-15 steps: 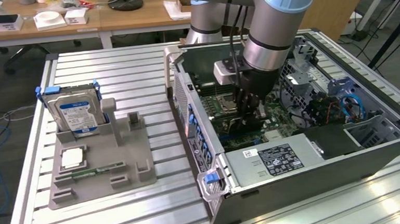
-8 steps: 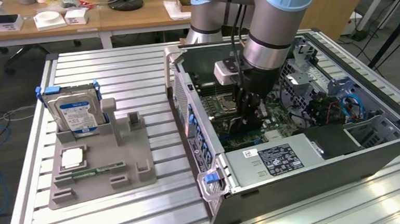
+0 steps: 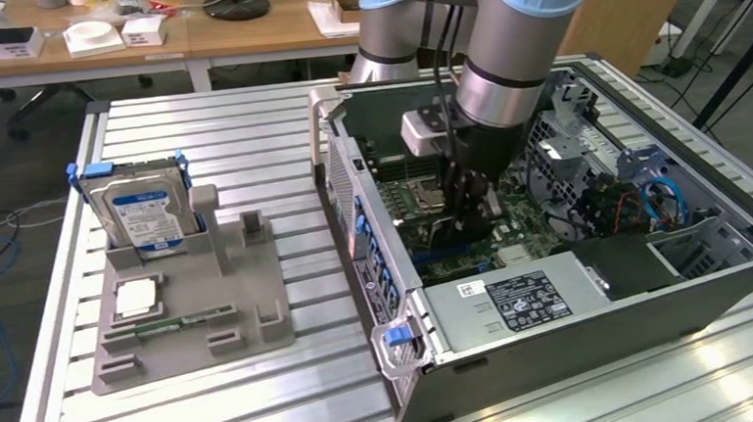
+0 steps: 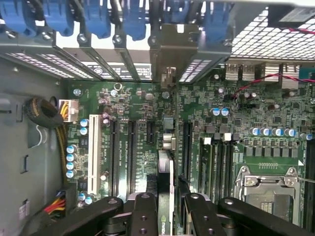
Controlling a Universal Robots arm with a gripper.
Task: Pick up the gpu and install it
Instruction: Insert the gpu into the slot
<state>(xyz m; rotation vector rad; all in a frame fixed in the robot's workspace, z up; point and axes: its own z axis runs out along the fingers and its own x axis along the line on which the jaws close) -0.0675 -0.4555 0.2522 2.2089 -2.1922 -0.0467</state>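
My gripper [image 3: 466,210] reaches down into the open computer case [image 3: 695,280], over the green motherboard [image 3: 515,227]. It is shut on the gpu [image 4: 165,169], which I see edge-on in the wrist view as a thin card between the two black fingers [image 4: 143,214]. The card runs along the motherboard [image 4: 123,98] between the long black expansion slots [image 4: 132,152], and its metal end bracket [image 4: 168,46] reaches the slotted rear wall of the case. Whether the card sits fully in its slot I cannot tell.
On the exterior view's left, a grey fixture [image 3: 193,310] on the slatted metal table [image 3: 267,139] holds an upright blue-labelled hard drive [image 3: 145,210], a small square chip [image 3: 136,299] and a narrow green memory stick [image 3: 161,328]. The power supply [image 3: 513,301] fills the case's near corner.
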